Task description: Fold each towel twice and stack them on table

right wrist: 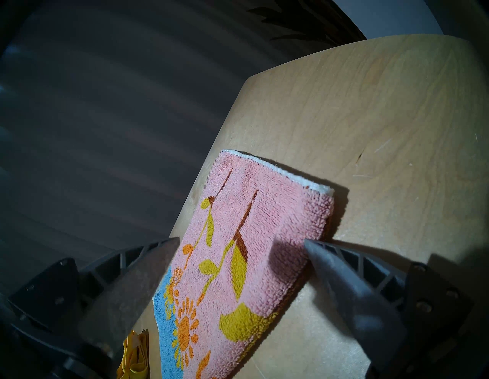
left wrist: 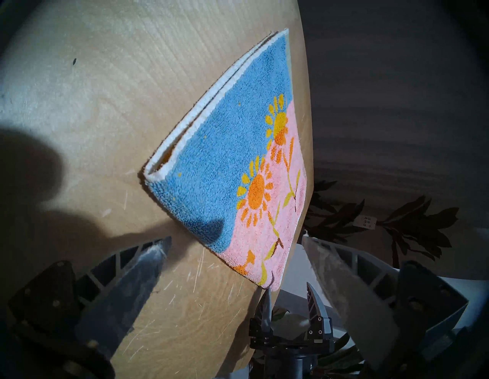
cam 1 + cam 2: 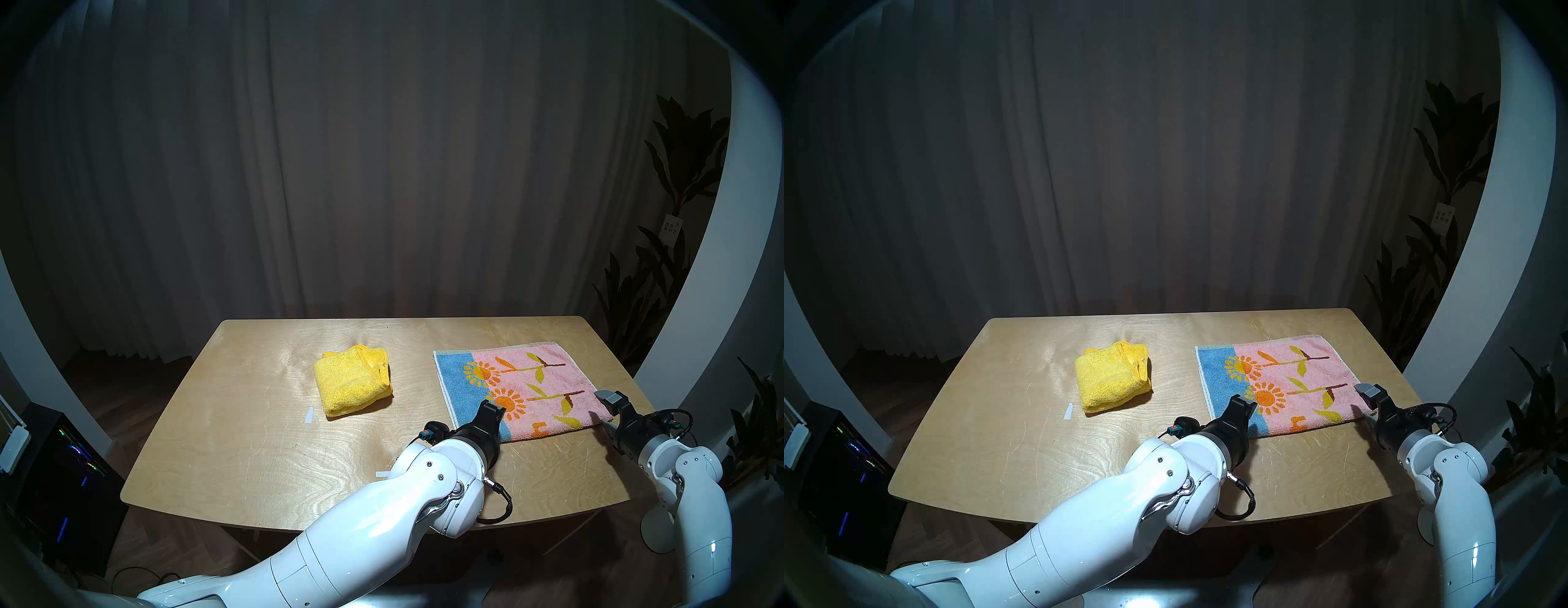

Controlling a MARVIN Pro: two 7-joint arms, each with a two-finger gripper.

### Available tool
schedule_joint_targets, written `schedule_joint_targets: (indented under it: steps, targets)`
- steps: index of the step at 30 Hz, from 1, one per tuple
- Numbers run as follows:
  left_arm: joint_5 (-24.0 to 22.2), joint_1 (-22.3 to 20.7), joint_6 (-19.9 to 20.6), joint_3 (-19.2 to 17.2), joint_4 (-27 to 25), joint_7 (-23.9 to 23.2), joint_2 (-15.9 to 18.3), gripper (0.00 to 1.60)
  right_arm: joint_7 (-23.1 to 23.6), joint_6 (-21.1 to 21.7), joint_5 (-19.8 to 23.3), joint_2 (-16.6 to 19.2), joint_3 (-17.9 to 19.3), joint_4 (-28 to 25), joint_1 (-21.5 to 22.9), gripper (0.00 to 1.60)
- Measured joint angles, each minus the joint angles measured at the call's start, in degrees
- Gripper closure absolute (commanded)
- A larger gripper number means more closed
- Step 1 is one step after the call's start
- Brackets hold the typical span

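Note:
The yellow towel (image 3: 352, 380) lies folded in a thick bundle at mid-table (image 3: 254, 446). To its right the pink towel (image 3: 517, 390), with a blue band and sunflowers, lies flat and doubled over, two layers showing at its edge (image 2: 238, 172). My left gripper (image 3: 494, 408) hovers open at the towel's near left corner, nothing between its fingers (image 2: 235, 243). Open as well, my right gripper (image 3: 606, 411) straddles the near right corner (image 1: 242, 240), one finger over the pink pile (image 1: 251, 238) and one at the table surface beside the fold.
White tape marks lie on the wood near the yellow towel (image 3: 308, 415) and by my left elbow (image 3: 382, 474). A dark curtain hangs behind the table. Potted plants (image 3: 679, 170) stand at the right and a dark computer case (image 3: 55, 467) at the left.

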Motion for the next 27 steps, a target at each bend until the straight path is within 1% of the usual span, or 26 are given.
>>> schedule_joint_targets:
  steps: [5, 12, 22, 27]
  targets:
    - [0.0, -0.5, -0.5, 0.5, 1.0, 0.8, -0.3, 0.0, -0.6, 0.0, 0.2, 0.0, -0.2, -0.4, 0.1, 0.0]
    - [-0.4, -0.9, -0.7, 0.7, 2.6, 0.4, -0.7, 0.0, -1.5, 0.0, 0.6, -0.4, 0.0, -1.0, -0.2, 0.0]
    - [-1.0, -1.2, 0.6, 0.4, 2.8, 0.0, -0.6, 0.0, 1.3, 0.8, 1.2, -0.5, 3.2, -1.9, -4.1, 0.0]
    - [-1.1, -1.6, 1.6, 0.4, 3.4, -0.1, -0.6, 0.0, 3.1, 0.3, 0.6, -0.5, 3.7, -0.5, -5.0, 0.0]
